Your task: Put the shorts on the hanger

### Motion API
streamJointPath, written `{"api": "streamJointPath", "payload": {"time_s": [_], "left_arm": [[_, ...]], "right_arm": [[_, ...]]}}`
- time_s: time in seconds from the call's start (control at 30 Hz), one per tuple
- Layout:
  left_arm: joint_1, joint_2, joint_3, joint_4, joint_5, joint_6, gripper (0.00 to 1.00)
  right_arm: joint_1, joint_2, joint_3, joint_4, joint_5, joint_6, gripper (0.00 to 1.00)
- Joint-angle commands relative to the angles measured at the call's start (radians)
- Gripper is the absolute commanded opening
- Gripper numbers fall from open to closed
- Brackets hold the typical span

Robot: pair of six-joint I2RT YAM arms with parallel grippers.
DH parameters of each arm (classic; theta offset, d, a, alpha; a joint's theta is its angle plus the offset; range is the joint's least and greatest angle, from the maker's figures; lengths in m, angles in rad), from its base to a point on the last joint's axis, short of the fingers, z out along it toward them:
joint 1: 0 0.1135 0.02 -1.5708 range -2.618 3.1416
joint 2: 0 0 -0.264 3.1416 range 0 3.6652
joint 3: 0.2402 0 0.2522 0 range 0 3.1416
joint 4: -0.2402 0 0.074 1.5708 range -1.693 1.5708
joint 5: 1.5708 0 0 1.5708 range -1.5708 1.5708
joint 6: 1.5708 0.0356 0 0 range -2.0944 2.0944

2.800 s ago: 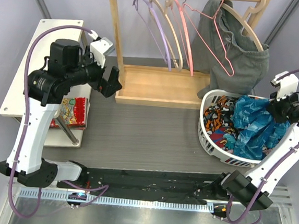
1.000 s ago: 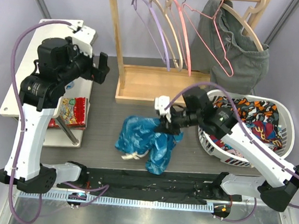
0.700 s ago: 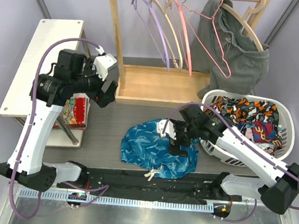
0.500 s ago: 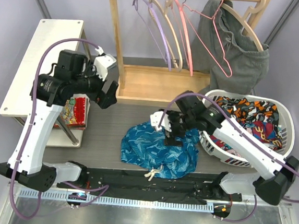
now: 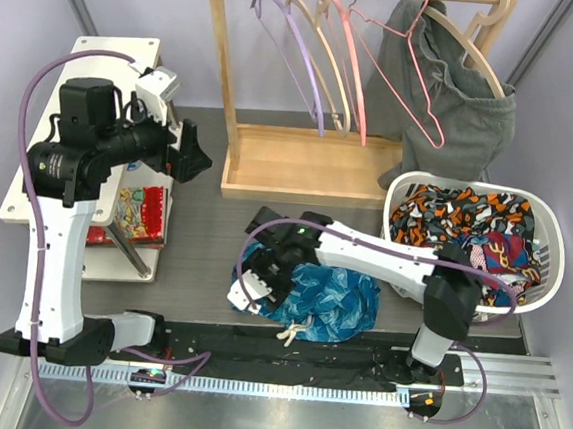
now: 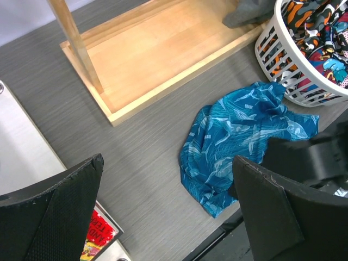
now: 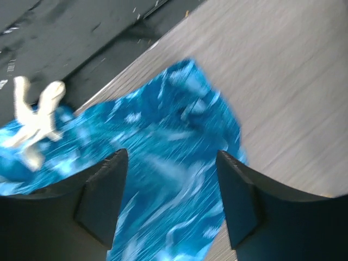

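Right gripper (image 7: pixel 168 157) is spread wide, nothing between the fingers, hanging just over the left edge of the shorts (image 7: pixel 163 163). That view is smeared, so I can't tell if the tips touch cloth. Left gripper (image 6: pixel 167 160) is wide open too, empty, up high by the side shelf (image 5: pixel 72 146) and well apart from everything.

The shorts (image 5: pixel 335 294) lie crumpled on the table between the rack base (image 5: pixel 301 166) and the near edge, their right side just beside the basket (image 5: pixel 440 298). The drawstring (image 5: pixel 291 332) trails off toward the near edge. The hanger (image 5: pixel 398 82) is on the rail with its hook, right in front of the grey garment (image 5: pixel 457 99) and near the other hangers.

Risks as I judge them:
- Closing on this rumpled edge may catch one layer only. The shorts would lift as a lump, with no waistband to feed over the wire.
- My right arm lies across the cloth, so pulling back could drag it into the basket or off the near edge.
- The drawstring may snag.
- The hangers are crowded, so it's easy to hook the wrong one or knock the thin wire off the rail.
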Motion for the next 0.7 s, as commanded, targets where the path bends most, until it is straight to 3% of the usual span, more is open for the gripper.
{"api": "streamJointPath", "payload": {"time_s": [0.0, 0.33, 0.67], "left_arm": [[0.020, -0.033, -0.015, 0.021, 0.037, -0.024, 1.00], [0.023, -0.081, -0.086, 0.015, 0.021, -0.010, 1.00], [0.021, -0.112, -0.150, 0.006, 0.011, 0.005, 1.00]], "right_arm": [[0.046, 0.094, 0.116, 0.030, -0.047, -0.184, 0.65], [0.074, 0.298, 0.183, 0.027, 0.000, -0.302, 0.63], [0.106, 0.398, 0.258, -0.055, 0.037, -0.351, 0.68]]}}
